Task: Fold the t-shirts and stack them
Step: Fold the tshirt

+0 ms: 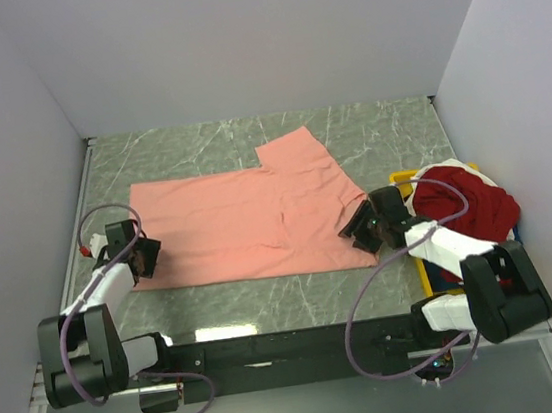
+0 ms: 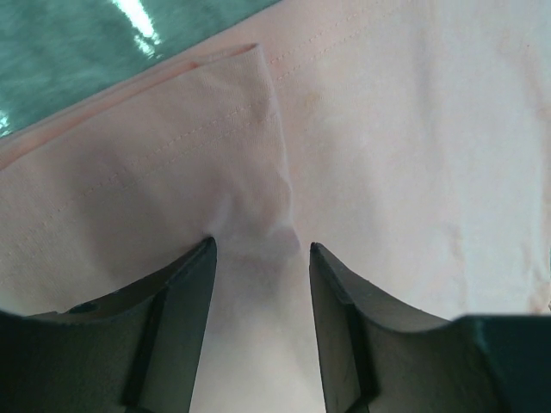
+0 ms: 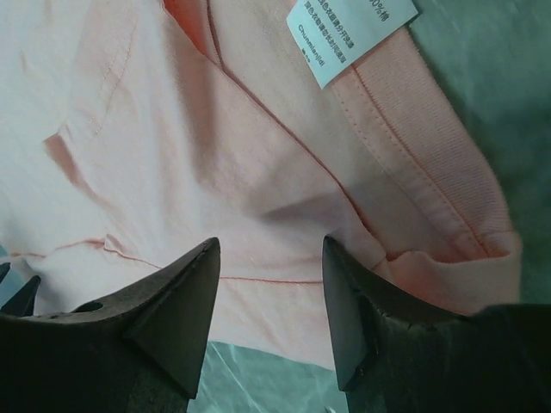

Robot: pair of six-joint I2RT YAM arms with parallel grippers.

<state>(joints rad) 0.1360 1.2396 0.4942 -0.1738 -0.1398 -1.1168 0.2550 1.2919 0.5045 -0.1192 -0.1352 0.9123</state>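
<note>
Green marbled tabletop [image 1: 377, 129] carries the salmon-pink t-shirt [image 1: 247, 220], spread flat at centre frame; the deep red t-shirt [image 1: 472, 205] heaps at right. Left gripper [image 2: 258, 249] and right gripper [image 3: 271, 245] both straddle pink cloth, jaws apart, holding nothing. Closing could pinch only 1 layer, skewing the fold. Only the right wrist view shows the care label [image 3: 349, 34]; only the top view, both shirts.

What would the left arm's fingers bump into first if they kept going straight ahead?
The salmon-pink cloth t-shirt. The left fingers point straight at a puckered fold of it, and they seem to be touching it, though depth is hard to judge.
</note>
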